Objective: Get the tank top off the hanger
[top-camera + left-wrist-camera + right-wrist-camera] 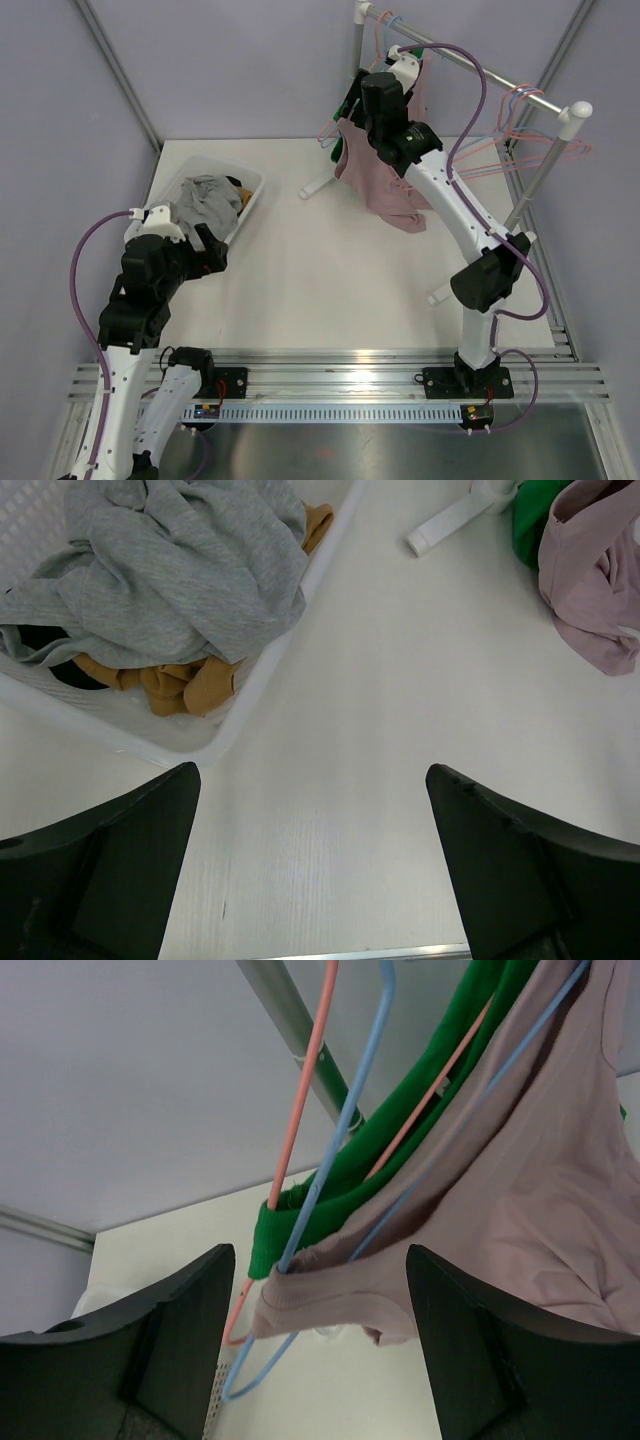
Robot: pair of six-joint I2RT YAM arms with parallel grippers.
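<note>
Tank top point(520, 1210), dusty pink, hangs on the blue hanger point(345, 1125) from the rail point(470, 65) over the far edge of the tabletop point(320, 270), right of its middle. Its lower folds sag toward the surface. The right claw point(320, 1255) is raised to it with its jaws well apart and holding nothing. In the wrist view the bunched hem, the blue wire and the tip of the green top point(400, 1125) all lie in the line between the fingers. That crowding looks like the main risk. If the claw bites where it points now, it could take the wire or the green cloth along with the pink, and a pull would then drag the blue hanger, or its neighbour the pink hanger point(300, 1090), off the rail instead of slipping the tank top free. A pinch on the thin hem alone might slip out. A pull straight down would likely snag the strap on the hanger's shoulder, and the light rack could rock. The left claw point(312, 772) is spread wide and empty, well above the tabletop near the left edge beside the basket point(250, 685), too far off to steady anything.
</note>
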